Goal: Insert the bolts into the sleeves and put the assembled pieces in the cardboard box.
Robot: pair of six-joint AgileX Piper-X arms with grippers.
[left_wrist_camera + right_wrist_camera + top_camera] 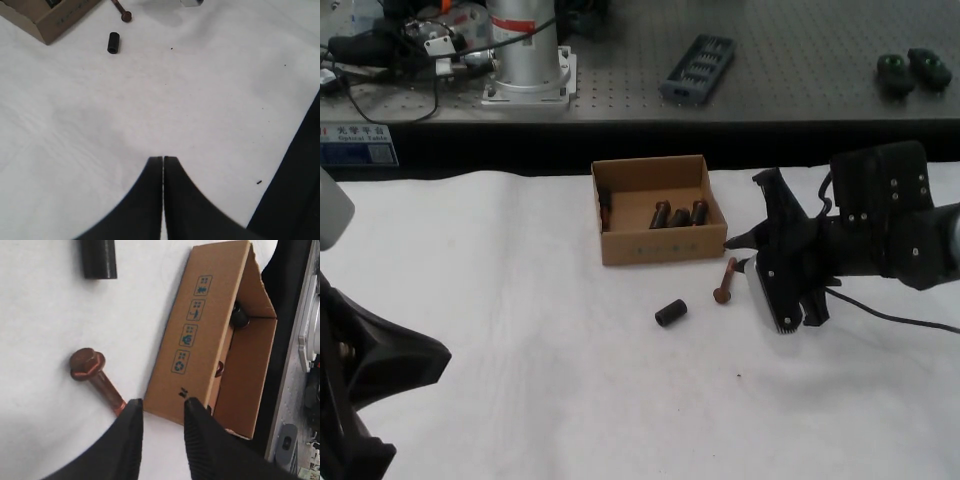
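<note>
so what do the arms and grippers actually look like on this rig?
Both black. Right arm: bulky housing with small screw heads, a black cable trailing off it. Right gripper and left gripper: curved, tapering to tips; the right's fingers finely ribbed.

- bolt (97,377): on cloth (520,300), shank end at one fingertip of right gripper (162,407).
- cardboard box (200,335): just ahead of those fingertips, beside the bolt; assembled pieces (678,215) inside.
- sleeve (99,259): beyond the bolt's head, apart.
- left gripper (163,160): sleeve, bolt and box well ahead of its fingers.
</note>
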